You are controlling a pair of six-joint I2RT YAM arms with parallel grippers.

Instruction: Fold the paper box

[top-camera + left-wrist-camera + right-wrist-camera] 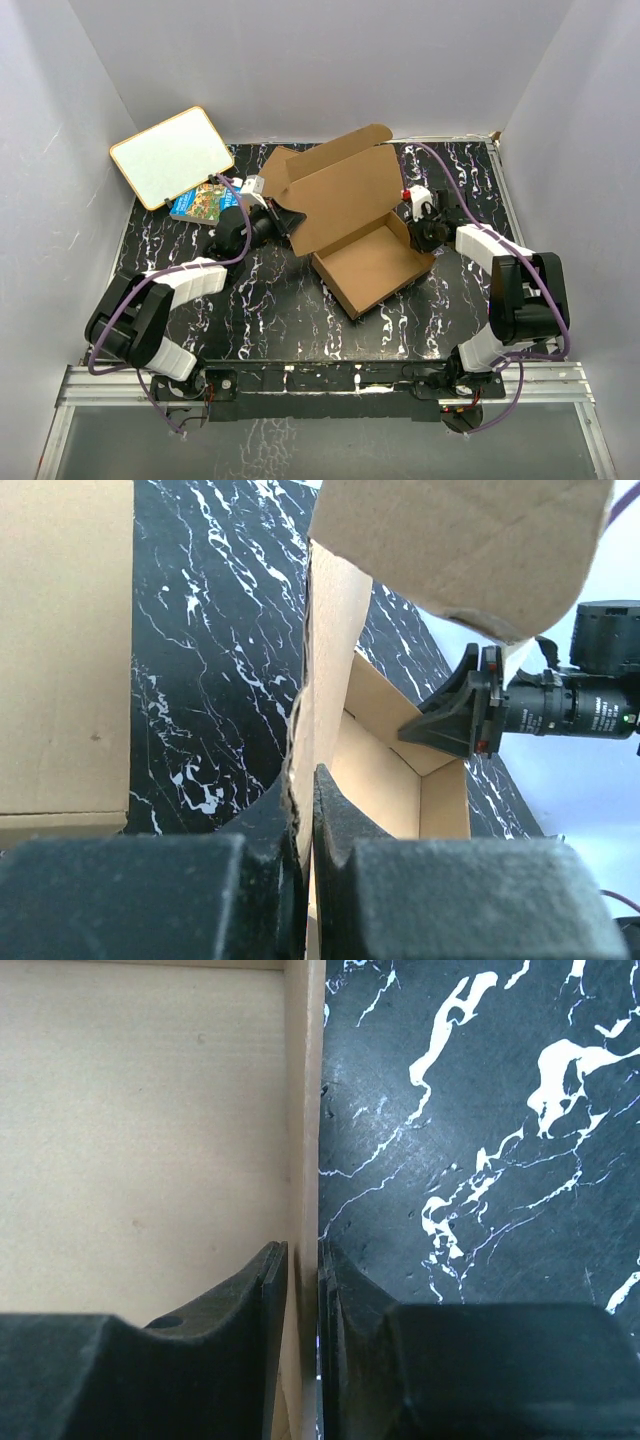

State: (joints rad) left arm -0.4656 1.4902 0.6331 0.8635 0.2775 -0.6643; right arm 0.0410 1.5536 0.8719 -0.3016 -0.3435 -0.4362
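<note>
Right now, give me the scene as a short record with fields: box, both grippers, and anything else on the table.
box: open on table, lid raised
left gripper: shut on lid's left edge
right gripper: straddles a box side wall; grip unclear
other: book partly under white board, back left

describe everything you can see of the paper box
The paper box is plain brown cardboard, die-cut and half assembled. Its shallow tray, side walls standing upright, rests diagonally near the middle of the black marbled table. The lid panel stands open, tilted up behind the tray, with loose flaps at its top and left edges. The left claw pinches the lid's edge; the right claw straddles the tray's right wall. The inside is empty.
</note>
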